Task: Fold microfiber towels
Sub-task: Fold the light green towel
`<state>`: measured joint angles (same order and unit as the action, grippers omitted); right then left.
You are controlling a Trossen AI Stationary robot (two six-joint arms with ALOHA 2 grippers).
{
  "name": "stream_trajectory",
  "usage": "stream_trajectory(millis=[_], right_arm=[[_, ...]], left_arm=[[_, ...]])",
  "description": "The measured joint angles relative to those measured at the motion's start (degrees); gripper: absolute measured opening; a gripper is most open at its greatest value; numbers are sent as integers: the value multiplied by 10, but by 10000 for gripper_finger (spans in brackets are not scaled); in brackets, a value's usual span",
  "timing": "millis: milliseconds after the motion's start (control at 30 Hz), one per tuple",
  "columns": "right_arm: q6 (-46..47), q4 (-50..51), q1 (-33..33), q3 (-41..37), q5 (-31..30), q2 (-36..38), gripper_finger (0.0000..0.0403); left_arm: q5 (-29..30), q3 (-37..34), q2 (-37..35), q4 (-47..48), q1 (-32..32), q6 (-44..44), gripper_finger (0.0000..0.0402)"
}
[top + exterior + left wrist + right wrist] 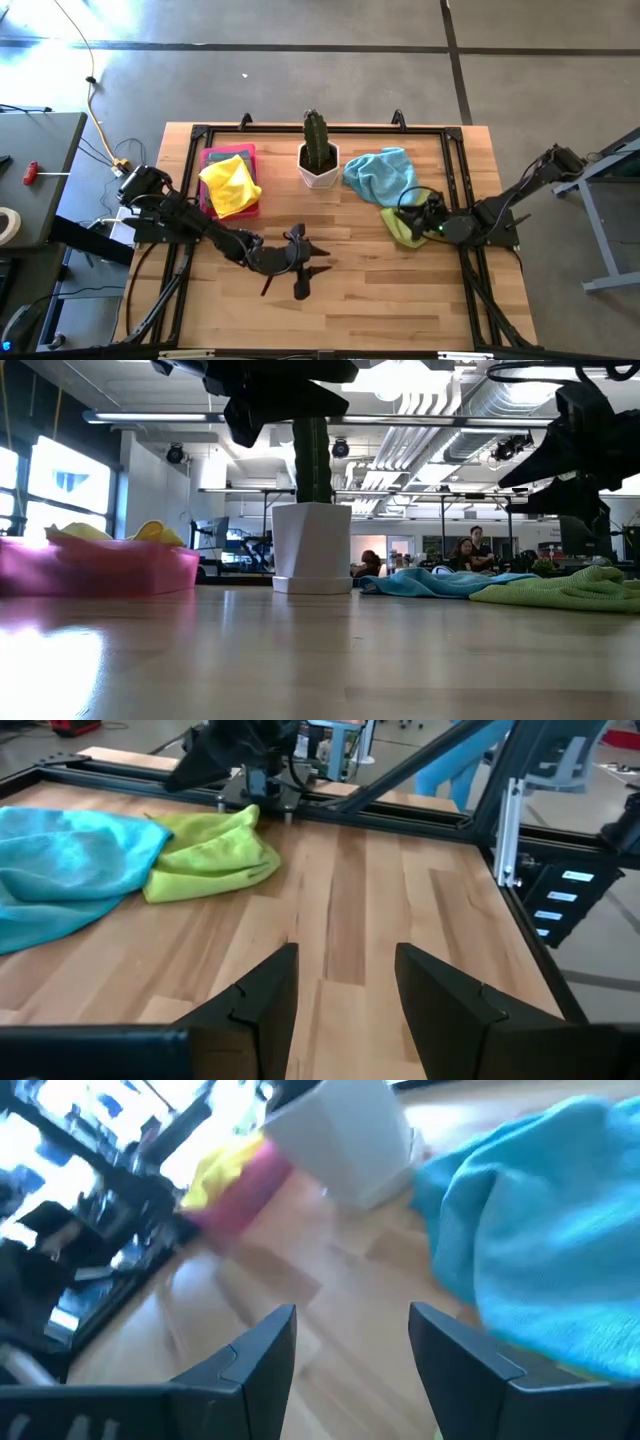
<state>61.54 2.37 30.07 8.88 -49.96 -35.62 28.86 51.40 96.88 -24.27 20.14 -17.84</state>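
Near edge of the wooden slatted desk (350,290): bare boards, nothing folded laid out there. Left hand (300,262) hovers around 6 o'clock of desk centre, fingers spread apart, grasping nothing. Right hand (428,217) sits at about 3 o'clock, over the crumpled lime green microfiber towel (400,228), fingers apart and empty in its wrist view; whether it touches the cloth, cannot tell. Just beyond, at 2 o'clock, the rumpled light blue microfiber towel (380,174) lies bunched, touching the green one. At 12 o'clock stands the white pot with a green cactus (318,155), upright. At 10–11 o'clock the rigid pink rectangular tray (208,160) carries a yellow microfiber towel (231,185), loosely heaped and hanging over the rim, not a neat fold as far as visible.

Judgement: task barely started or mid-way at best; green and blue still need spreading and folding, yellow looks unfinished. Other towels not visible.
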Motion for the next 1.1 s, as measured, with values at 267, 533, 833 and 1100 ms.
stream_trajectory(millis=[267, 533, 833, 1100], right_arm=[[-24, -1, -43, 0, -54, 0, 188], [-160, -6, -108, 0, -72, 0, 188], [-361, -19, -167, 0, 97, -1, 188], [-274, -17, -191, 0, 294, -27, 188]], left_arm=[[0, 0, 0, 0, 2, 0, 157], [1, 0, 0, 0, 2, 0, 157], [1, 0, 0, 0, 0, 0, 157], [2, 0, 0, 0, -7, 0, 157]])
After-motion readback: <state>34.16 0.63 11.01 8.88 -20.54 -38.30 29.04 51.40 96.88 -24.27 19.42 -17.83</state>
